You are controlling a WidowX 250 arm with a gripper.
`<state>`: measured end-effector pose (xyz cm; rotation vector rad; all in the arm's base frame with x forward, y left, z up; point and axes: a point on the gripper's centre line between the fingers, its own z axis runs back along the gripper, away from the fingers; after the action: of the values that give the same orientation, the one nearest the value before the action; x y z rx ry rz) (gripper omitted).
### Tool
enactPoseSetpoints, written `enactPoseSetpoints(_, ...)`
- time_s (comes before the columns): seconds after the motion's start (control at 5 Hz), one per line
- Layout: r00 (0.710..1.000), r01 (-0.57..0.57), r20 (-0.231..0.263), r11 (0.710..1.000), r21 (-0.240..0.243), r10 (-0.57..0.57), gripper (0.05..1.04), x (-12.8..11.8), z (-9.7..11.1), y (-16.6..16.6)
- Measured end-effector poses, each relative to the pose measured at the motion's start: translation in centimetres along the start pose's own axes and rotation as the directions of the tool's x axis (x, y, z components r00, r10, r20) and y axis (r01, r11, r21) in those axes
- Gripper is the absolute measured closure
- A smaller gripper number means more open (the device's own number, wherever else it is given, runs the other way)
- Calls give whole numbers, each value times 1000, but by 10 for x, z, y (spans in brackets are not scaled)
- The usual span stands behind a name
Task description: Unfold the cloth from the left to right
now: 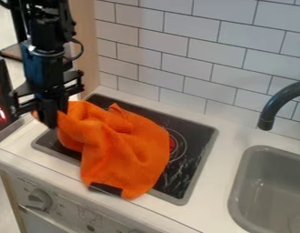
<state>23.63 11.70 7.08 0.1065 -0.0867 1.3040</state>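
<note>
Gripper point(52, 119) is hanging over the stove's point(202, 133) left end, closed on the cloth point(125, 148). Cloth is lying rumpled on the stove, hiding much of it and overhanging its front. Right of the stove, sink point(236, 193) is running out of frame.

The camera view looks down at a slant from in front of and above the long front edge of the white, flat countertop point(219, 175), facing obliquely toward its back-left corner and the white tiled wall point(177, 43), near enough to crop the grey, round-cornered sink point(267, 186).
</note>
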Motion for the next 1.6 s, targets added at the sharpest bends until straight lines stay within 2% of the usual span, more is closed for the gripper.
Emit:
enactPoseSetpoints(0.2,1000,16,10,1000,21,-16,1032,-6,-22,16)
enactPoseSetpoints(0.4,1000,30,-8,999,44,-29,1032,-6,-57,21)
enactPoseSetpoints(0.6,1000,18,20,996,83,-20,1032,2,-76,22)
enactPoseSetpoints(0.8,1000,1,19,994,108,-3,1006,5,-79,22)
enactPoseSetpoints(1.0,1000,-22,20,992,125,19,849,6,-77,23)
enactPoseSetpoints(1.2,999,-36,9,991,131,35,650,4,-76,23)
enactPoseSetpoints(1.4,999,-40,-16,989,141,43,461,1,-73,24)
enactPoseSetpoints(1.6,998,-36,-43,991,127,41,233,-3,-66,24)
